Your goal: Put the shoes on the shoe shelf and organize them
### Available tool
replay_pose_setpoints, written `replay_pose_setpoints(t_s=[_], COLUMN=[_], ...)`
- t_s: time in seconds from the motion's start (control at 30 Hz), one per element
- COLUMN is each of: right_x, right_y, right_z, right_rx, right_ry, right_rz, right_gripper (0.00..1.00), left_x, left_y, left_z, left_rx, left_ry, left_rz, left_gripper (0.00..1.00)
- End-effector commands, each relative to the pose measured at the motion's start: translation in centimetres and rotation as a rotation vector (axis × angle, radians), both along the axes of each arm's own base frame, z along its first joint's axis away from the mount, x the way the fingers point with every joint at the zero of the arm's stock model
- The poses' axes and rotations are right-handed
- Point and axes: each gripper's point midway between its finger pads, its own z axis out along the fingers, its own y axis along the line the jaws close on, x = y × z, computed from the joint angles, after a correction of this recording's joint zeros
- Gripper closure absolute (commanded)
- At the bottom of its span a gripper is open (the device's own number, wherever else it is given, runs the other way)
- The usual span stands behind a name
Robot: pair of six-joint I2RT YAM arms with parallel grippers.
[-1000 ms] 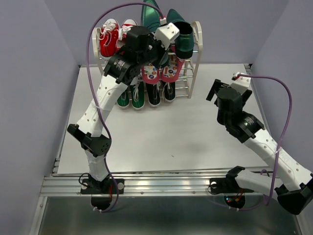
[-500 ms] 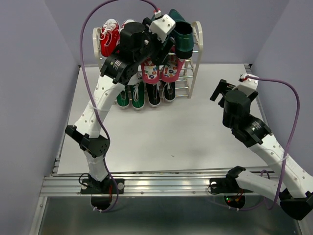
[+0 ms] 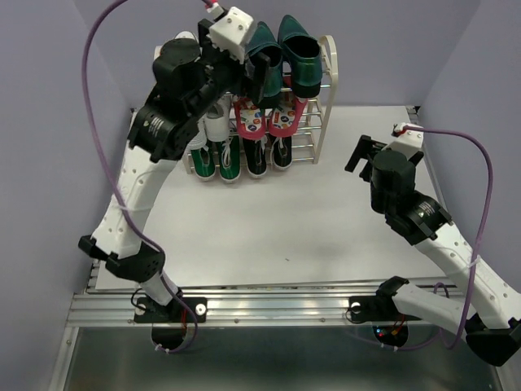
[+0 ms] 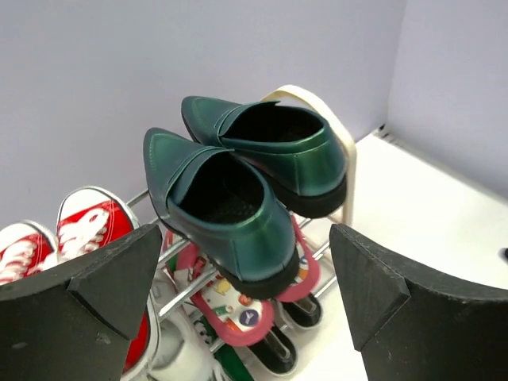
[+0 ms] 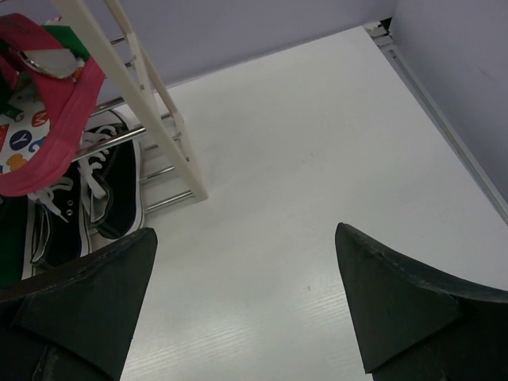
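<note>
Clearing the left gripper from the top tier appears to be the step in hand. Its jaws stand wide apart, holding nothing. The glossy dark green loafers rest side by side on the top rods of the cream-framed chrome-rod shoe shelf at the far edge of the white table. Lift straight up: the loafers perch on thin rods, and a brush could tip them. The right gripper hangs open and empty near the right edge.

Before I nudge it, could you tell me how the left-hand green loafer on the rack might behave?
The loafer looks stiff: its glossy upper holds its open shape unsupported. That shine suggests it may slip in the jaws. Perched on the top tier of the rack, it could probably tip off if pushed.
</note>
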Motion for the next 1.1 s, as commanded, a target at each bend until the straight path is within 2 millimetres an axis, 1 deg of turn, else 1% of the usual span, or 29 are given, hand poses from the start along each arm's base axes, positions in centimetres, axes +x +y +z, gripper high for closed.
replay_pose_setpoints(t_s=[0.0, 0.03, 0.07, 0.1, 0.13, 0.17, 0.2, 0.23, 0.27, 0.33, 0.37, 0.4, 0.43, 0.53, 0.57, 0.6, 0.63, 0.7, 0.73, 0.77, 0.8, 0.83, 0.87, 0.9, 0.93, 0.97, 1.0, 1.03, 1.07], right_x=[-0.2, -0.2, -0.3, -0.3, -0.2, -0.2, 0.1, 0.2, 0.3, 0.8, 1.4, 1.7, 2.1, 3.2, 3.8, 4.2, 4.5, 5.6, 6.4, 7.0, 7.8, 8.2, 8.6, 8.9, 9.8, 10.1, 10.4, 11.2, 11.6], right_y=[1.1, 1.2, 1.3, 1.8, 2.0, 2.2, 3.0, 3.5, 4.9, 6.3, 7.3, 8.1, 8.6, 10.4, 11.0, 11.8, 13.0, 14.3, 14.6, 14.6, 15.5, 15.8, 16.5, 17.5, 18.0, 18.6, 19.3, 19.7, 19.9], right_z=[0.5, 0.5, 0.6, 0.5, 0.3, 0.4, 0.0, -0.2, -0.4, -1.3, -2.0, -2.7, -3.4, -2.8, -2.3, -2.3, -1.5, -2.6, -1.9, -2.3, -2.6, -2.8, -2.2, -1.7, -2.7, -2.7, -1.8, -2.9, -2.3], right_rx=[0.038, 0.042, 0.048, 0.050, 0.045, 0.039, 0.032, 0.015, 0.011, -0.011, -0.022, -0.024, -0.033, 0.013, 0.048, 0.066, 0.073, 0.069, 0.105, 0.122, 0.132, 0.134, 0.141, 0.129, 0.078, 0.054, 0.037, -0.014, -0.013], right_ry=[0.001, 0.000, -0.003, 0.004, 0.009, 0.013, 0.028, 0.040, 0.059, 0.091, 0.106, 0.118, 0.127, 0.056, 0.009, -0.005, -0.052, -0.033, -0.065, -0.056, -0.071, -0.083, -0.117, -0.129, -0.110, -0.110, -0.129, -0.112, -0.141], right_rz=[0.067, 0.073, 0.082, 0.112, 0.123, 0.135, 0.174, 0.202, 0.277, 0.342, 0.375, 0.412, 0.426, 0.472, 0.478, 0.499, 0.532, 0.525, 0.484, 0.453, 0.452, 0.450, 0.459, 0.488, 0.485, 0.488, 0.491, 0.495, 0.489], right_gripper=[0.00, 0.00, 0.00, 0.00, 0.00, 0.00, 0.00, 0.00, 0.00, 0.00, 0.00, 0.00, 0.00, 0.00, 0.00, 0.00, 0.00, 0.00, 0.00, 0.00, 0.00, 0.00, 0.00, 0.00, 0.00, 0.00, 0.00, 0.00, 0.00], left_x=[-5.5, -6.0, -6.1, -8.0, -8.6, -9.6, -10.0, -9.1, -10.5, -11.0, -11.5, -11.8, -11.9, -12.7, -12.6, -13.0, -13.1, -13.7, -13.9, -14.2, -14.8, -15.0, -15.0, -15.0, -14.8, -14.7, -14.5, -14.5, -14.5], left_y=[2.9, 3.1, 2.4, 3.2, 3.2, 3.7, 4.0, 4.1, 5.7, 6.3, 6.3, 6.1, 6.1, 7.1, 7.4, 7.7, 8.0, 8.8, 8.9, 8.9, 8.9, 8.8, 8.8, 9.0, 9.3, 9.3, 8.9, 8.7, 8.4], left_z=[6.0, 5.7, 3.6, 4.1, 3.2, 1.6, 0.6, -2.9, -2.8, -5.3, -8.0, -9.4, -12.5, -16.1, -18.6, -19.0, -20.6, -21.0, -21.8, -22.0, -21.8, -22.1, -23.3, -23.9, -25.5, -26.2, -27.1, -27.6, -27.9], left_rx=[-0.210, -0.230, -0.236, -0.263, -0.274, -0.323, -0.349, -0.356, -0.446, -0.475, -0.461, -0.447, -0.408, -0.450, -0.436, -0.443, -0.427, -0.450, -0.465, -0.477, -0.495, -0.501, -0.512, -0.523, -0.513, -0.514, -0.494, -0.480, -0.472], left_ry=[-0.073, -0.059, 0.011, 0.006, 0.026, 0.068, 0.089, 0.147, 0.159, 0.200, 0.243, 0.267, 0.330, 0.438, 0.483, 0.487, 0.510, 0.507, 0.526, 0.528, 0.519, 0.523, 0.550, 0.564, 0.593, 0.613, 0.641, 0.656, 0.667], left_rz=[-0.027, -0.034, -0.053, -0.072, -0.079, -0.072, -0.064, -0.009, 0.022, 0.050, 0.047, 0.037, 0.051, 0.120, 0.160, 0.161, 0.184, 0.198, 0.203, 0.193, 0.170, 0.157, 0.172, 0.189, 0.232, 0.244, 0.249, 0.247, 0.237], left_gripper=[0.01, 0.01, 0.01, 0.01, 0.01, 0.01, 0.01, 0.01, 0.01, 0.01, 0.01, 0.01, 0.01, 0.01, 0.01, 0.01, 0.01, 0.01, 0.01, 0.01, 0.01, 0.01, 0.01, 0.01, 0.01, 0.01, 0.01, 0.01, 0.01])
